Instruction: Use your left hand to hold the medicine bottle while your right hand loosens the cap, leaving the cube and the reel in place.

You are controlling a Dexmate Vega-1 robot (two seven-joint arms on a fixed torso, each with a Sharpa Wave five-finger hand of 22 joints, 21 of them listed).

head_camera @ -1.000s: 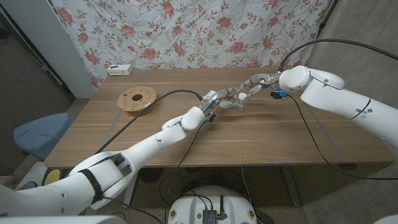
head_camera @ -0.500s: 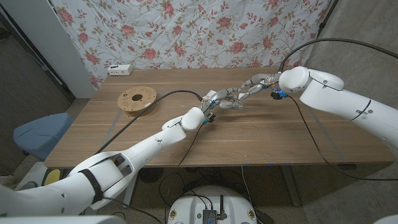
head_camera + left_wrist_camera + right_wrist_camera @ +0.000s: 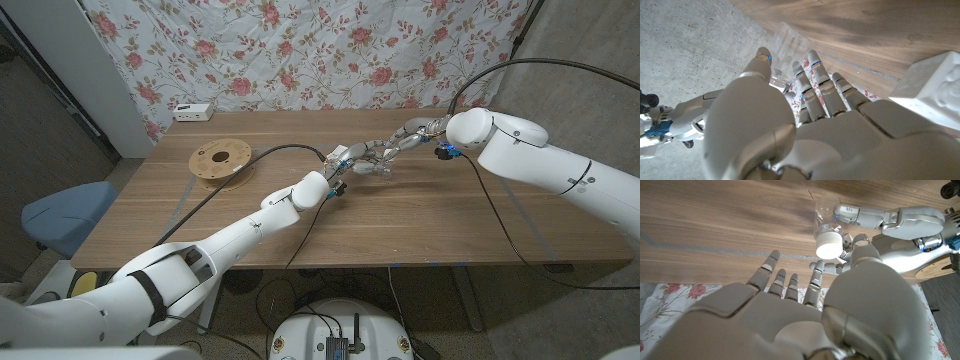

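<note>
The medicine bottle (image 3: 829,217) is clear with a white cap (image 3: 829,249) and is tipped over at mid-table (image 3: 362,163). My left hand (image 3: 338,168) grips its body, with fingers (image 3: 810,80) wrapped round the clear plastic (image 3: 785,47). My right hand (image 3: 398,146) reaches in from the right, fingers (image 3: 774,275) spread just short of the cap, and I cannot see them touching it. A white cube (image 3: 935,82) sits beside my left hand. The wooden reel (image 3: 221,160) lies at the table's left.
A small white device (image 3: 192,112) lies at the table's far left corner. A black cable (image 3: 250,160) runs across the table along my left arm. A blue chair (image 3: 60,215) stands off the table's left side. A floral cloth hangs behind.
My right arm has edged a little to the left, toward the bottle. My left hand and the bottle have stayed where they were.
</note>
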